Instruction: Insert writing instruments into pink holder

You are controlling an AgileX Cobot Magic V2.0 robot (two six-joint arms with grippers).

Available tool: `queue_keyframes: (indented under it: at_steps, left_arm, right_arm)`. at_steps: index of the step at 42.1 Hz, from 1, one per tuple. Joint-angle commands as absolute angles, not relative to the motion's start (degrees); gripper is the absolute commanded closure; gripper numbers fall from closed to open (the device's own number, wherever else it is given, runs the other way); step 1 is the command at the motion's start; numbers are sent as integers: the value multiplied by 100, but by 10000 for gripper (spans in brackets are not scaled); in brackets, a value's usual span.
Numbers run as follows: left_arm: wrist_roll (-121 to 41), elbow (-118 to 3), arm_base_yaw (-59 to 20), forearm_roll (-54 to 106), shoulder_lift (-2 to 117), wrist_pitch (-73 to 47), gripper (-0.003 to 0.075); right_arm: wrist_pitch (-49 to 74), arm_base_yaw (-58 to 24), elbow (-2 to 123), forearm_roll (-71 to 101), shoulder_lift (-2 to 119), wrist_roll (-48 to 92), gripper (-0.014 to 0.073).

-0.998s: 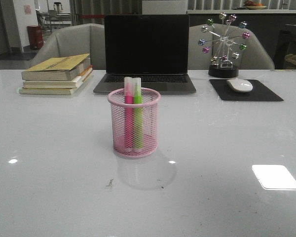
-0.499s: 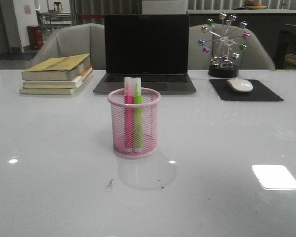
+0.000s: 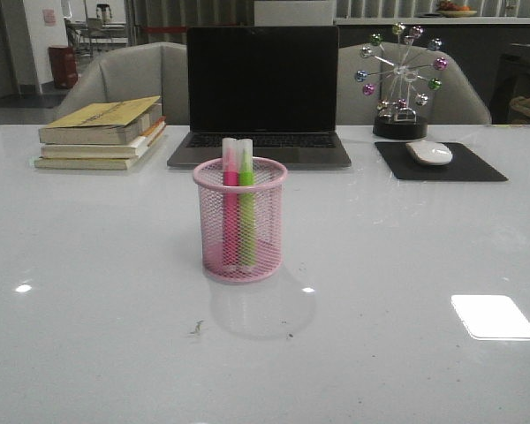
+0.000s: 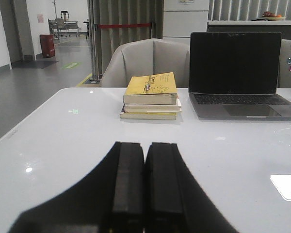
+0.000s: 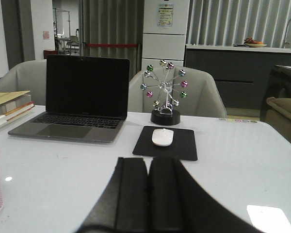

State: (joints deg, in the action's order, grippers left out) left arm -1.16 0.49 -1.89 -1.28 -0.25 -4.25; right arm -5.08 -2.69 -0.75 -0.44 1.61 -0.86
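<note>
Left gripper [image 4: 144,187]: fingers pressed together, pads touching face to face, nothing between them. It's sitting low over the table [image 4: 63,145] and pointing forward along it, level. Ahead of the fingertips, well apart: stack of books [image 4: 150,97], three counted, yellow cover on top. Laptop [image 4: 237,77] is ahead and off to the side of the fingers, lid up, screen dark.

Right gripper [image 5: 148,194]: same pose, fingers closed flat against each other, holding nothing, aiming forward and level over the table. Straight ahead of the fingertips: one white mouse [image 5: 162,137] lying on a black mouse pad [image 5: 166,144], with a kinetic ball ornament [image 5: 165,92] beyond that. A sliver of the pink holder [image 3: 240,221] is showing at the frame edge in the right wrist view, off to the side of the fingers and apart from them.

Neither gripper is showing in the front view.

Pink holder: one, standing upright mid-table, in front of the laptop. Inside it are two markers: pink marker [image 3: 230,199] and green marker [image 3: 246,199]. Both are standing near vertical, long axes up-down, whitish caps up and poking just above the rim, side by side and touching or nearly so; lower ends are sitting at the holder's base, visible through the mesh.
</note>
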Motion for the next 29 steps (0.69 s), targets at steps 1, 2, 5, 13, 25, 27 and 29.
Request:
queue_keyframes:
  at_steps: [1,2,5,13,25,27,29]
  left_arm:
    - [-103,46,-185,-84,-130,97,629]
    - [-103,46,-185,-84,-130,97,629]
    - [-103,46,-185,-84,-130,97,629]
    - [-103,46,-185,-84,-126,97,629]
    - [-103,46,-185,-84,-126,97,629]
    - [-103,46,-185,-84,-126,97,629]
    - [-103,46,-185,-84,-126,97,629]
  right_arm:
    - [-818,-141,-88,-109,-74,-56,537]
    - [-739,-131,-87,-109,-113,-56,537]
    - [-518,-47,-93,-109,-194,-56,537]
    - [-288,-24,-93,-109,-194,-56,537]
    - [-293,-24,-93,-109,-194,-56,537]
    - [-293,-24,-93,-109,-194,-56,537]
    - [-293,-24,-93,-109,-194,-56,537]
